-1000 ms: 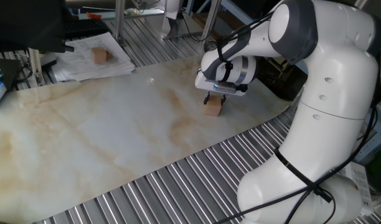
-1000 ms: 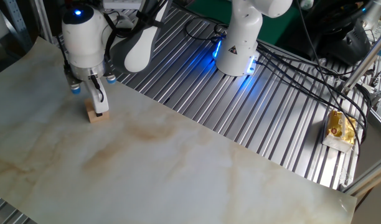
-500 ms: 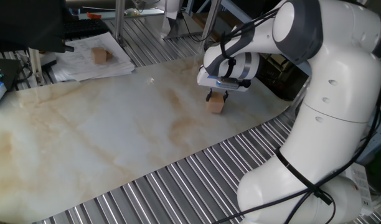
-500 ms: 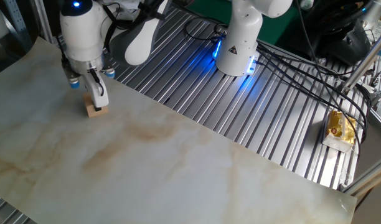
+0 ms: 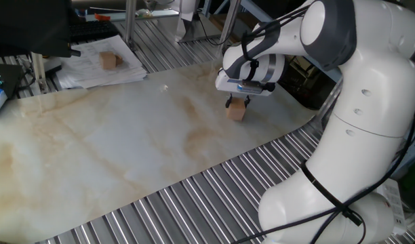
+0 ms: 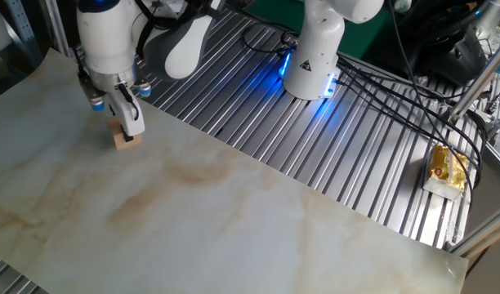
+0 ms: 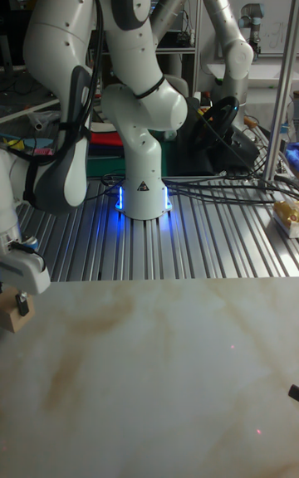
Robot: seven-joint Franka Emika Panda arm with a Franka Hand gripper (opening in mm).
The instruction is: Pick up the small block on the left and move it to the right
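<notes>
1. From where I stand, the gripper [image 5: 237,103] points straight down over the marbled sheet [image 5: 112,149], with the small block [image 5: 236,112] between its fingers.
2. In the other fixed view, one finger [image 6: 132,118] lies against a side face of the small block [image 6: 124,139]. The pincer looks clamped on the cube, though the far finger is hidden behind it.
3. The block sits at the arm's end of the sheet, close to the ribbed metal table [image 6: 258,106]. In the tall fixed view it shows at the far left edge [image 7: 12,312], under the gripper [image 7: 22,305].
4. I cannot tell whether the block's underside rests on the sheet or hangs just clear of it; there is no plain gap beneath it in any view.
5. What the coming move turns on: the cube lies directly below the wrist, not off to either side, so no sideways correction seems needed. As a cube it has no long axis to line up, and the fingers take it across two opposite faces.
6. My judgement is that the grasp is made and the carry is next: straight up, then across the open stretch of sheet toward the right side of the tall fixed view.
7. A darker wooden cube [image 5: 110,60] rests on a stack of papers [image 5: 92,68] well apart from the gripper. It is not the one being handled.
</notes>
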